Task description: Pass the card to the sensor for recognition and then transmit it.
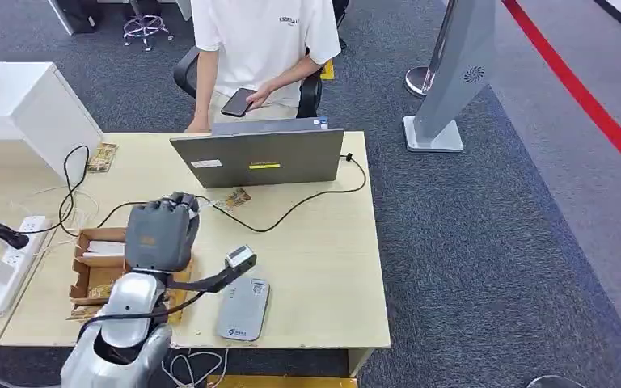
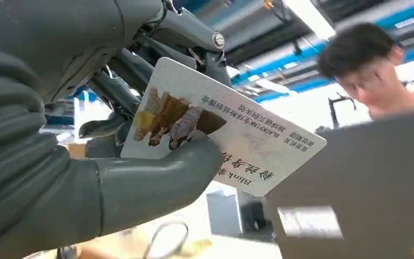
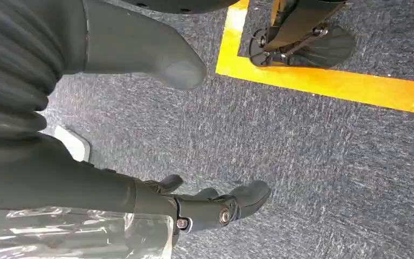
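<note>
My left hand [image 1: 162, 233] is raised above the left part of the wooden table [image 1: 323, 267], in front of the laptop. In the left wrist view the same hand [image 2: 59, 172] pinches a white printed card [image 2: 237, 135] between its thumb and fingers; the card carries a picture and lines of text. A flat grey card sensor pad [image 1: 242, 309] lies on the table near the front edge, to the right of and below the hand. My right hand [image 3: 70, 167] hangs over grey carpet, fingers apart, holding nothing.
An open grey laptop [image 1: 263, 158] stands at the table's back, with a seated person [image 1: 263, 40] holding a phone behind it. A cardboard box [image 1: 93, 263] of cards sits under my left hand. Another card [image 1: 234, 198], cables and a power strip [image 1: 8, 267] lie on the table.
</note>
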Available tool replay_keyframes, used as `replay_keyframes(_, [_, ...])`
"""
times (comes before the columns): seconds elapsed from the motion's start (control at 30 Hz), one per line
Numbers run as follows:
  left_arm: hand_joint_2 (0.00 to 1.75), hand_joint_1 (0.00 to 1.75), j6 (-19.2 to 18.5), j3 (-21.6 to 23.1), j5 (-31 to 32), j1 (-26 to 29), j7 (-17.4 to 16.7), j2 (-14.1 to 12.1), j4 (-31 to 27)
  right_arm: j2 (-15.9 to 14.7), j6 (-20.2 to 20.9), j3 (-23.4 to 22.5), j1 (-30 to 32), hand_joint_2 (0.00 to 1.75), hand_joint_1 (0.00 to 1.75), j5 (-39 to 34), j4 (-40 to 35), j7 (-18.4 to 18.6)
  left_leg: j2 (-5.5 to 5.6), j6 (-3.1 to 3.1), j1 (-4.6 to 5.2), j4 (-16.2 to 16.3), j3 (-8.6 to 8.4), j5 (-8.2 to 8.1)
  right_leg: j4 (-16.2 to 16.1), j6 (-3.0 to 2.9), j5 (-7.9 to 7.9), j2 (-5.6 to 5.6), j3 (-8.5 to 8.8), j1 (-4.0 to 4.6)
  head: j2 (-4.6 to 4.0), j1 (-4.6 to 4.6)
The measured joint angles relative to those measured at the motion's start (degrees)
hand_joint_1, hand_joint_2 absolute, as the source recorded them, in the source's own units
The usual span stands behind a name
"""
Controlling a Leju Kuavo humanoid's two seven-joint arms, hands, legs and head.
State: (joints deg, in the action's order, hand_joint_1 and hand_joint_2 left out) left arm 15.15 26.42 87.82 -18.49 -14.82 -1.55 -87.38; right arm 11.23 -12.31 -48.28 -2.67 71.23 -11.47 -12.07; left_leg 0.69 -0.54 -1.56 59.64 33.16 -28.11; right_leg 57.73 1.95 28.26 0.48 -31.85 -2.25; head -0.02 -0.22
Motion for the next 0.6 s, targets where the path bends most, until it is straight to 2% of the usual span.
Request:
replay_keyframes(0.13, [1.75,1.75,0.11,0.02,0.0,-4.06,-5.11,-3.01,0.11,0.0,0.41,0.02,-0.07,1.75,0.0,0.26,0.0,-0.15,-0.01,0.01,0.0,0.01,0.05,0.02,0.0,0.0,0.0,0.02,-0.08,0.0,-0.02,0.0])
replay_keyframes(0.27, [1.75,1.75,-0.26,0.02,0.0,-12.09,-6.05,-7.02,3.58,0.0,1.2,0.02,-0.32,1.75,0.0,0.74,0.02,-0.09,-0.04,0.01,-0.01,0.01,0.04,0.08,0.01,-0.04,-0.07,0.03,-0.11,0.01,-0.02,-0.02])
replay_keyframes(0.43, [1.75,1.75,1.18,0.02,0.0,-21.65,-6.99,-10.89,12.69,-0.02,2.23,0.02,-0.34,1.75,0.0,0.74,0.02,0.79,-0.08,0.02,-0.02,0.01,0.05,0.14,0.04,-0.08,-0.1,0.09,-0.12,0.02,-0.02,0.02])
replay_keyframes(0.6, [1.75,1.75,3.71,0.02,0.0,-26.83,-7.84,-13.07,21.22,-0.15,3.06,0.02,-0.34,1.75,0.0,0.74,0.04,1.55,-0.05,0.02,-0.01,0.01,0.07,0.14,0.04,-0.08,-0.1,0.08,-0.12,0.02,-0.02,0.05])
